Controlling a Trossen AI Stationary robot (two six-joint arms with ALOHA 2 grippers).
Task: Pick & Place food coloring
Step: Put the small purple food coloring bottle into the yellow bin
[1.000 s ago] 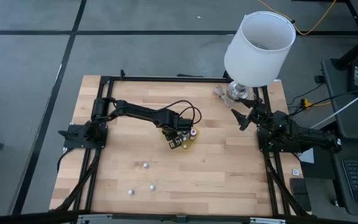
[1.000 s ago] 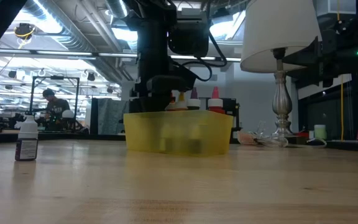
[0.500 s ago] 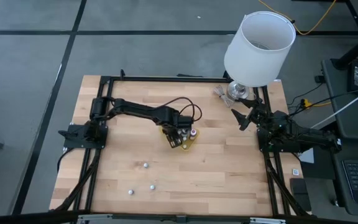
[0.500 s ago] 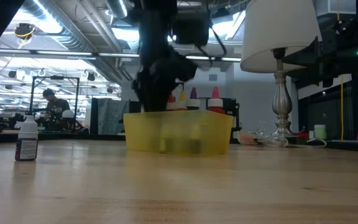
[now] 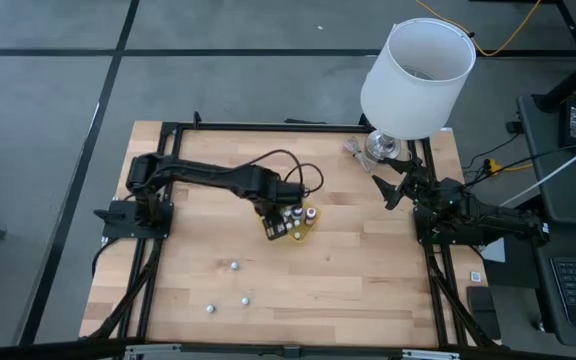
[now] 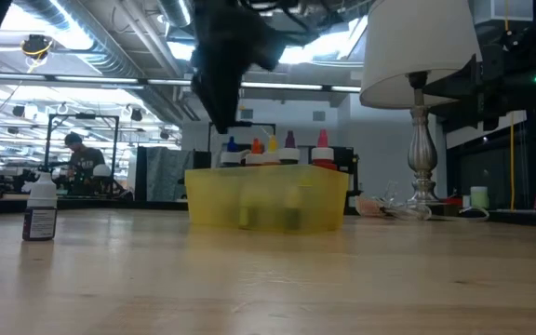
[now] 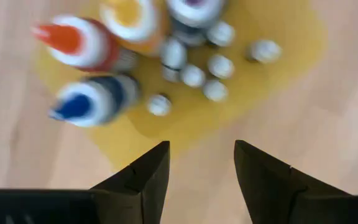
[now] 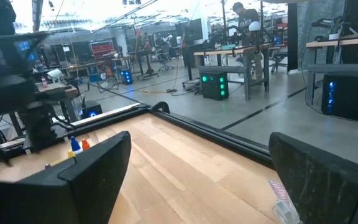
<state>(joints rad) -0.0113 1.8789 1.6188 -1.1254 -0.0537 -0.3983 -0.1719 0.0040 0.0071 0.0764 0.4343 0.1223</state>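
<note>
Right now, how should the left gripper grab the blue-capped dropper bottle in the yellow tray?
Grip the blue-capped bottle by its body just below the cap, coming straight down. It stands upright at the yellow tray's edge; the left gripper hangs open above.

Wooden table (image 5: 368, 270): yellow tray (image 6: 266, 198), lamp (image 5: 413, 75), maybe three stray bottles (image 5: 233, 266).

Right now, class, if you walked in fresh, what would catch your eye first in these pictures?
The big white lampshade at the table's far right corner. Next, the yellow tray mid-table, crowded with food coloring bottles capped blue, orange and purple, with the left gripper hanging open above it. Three small bottles lie loose near the front edge.
</note>
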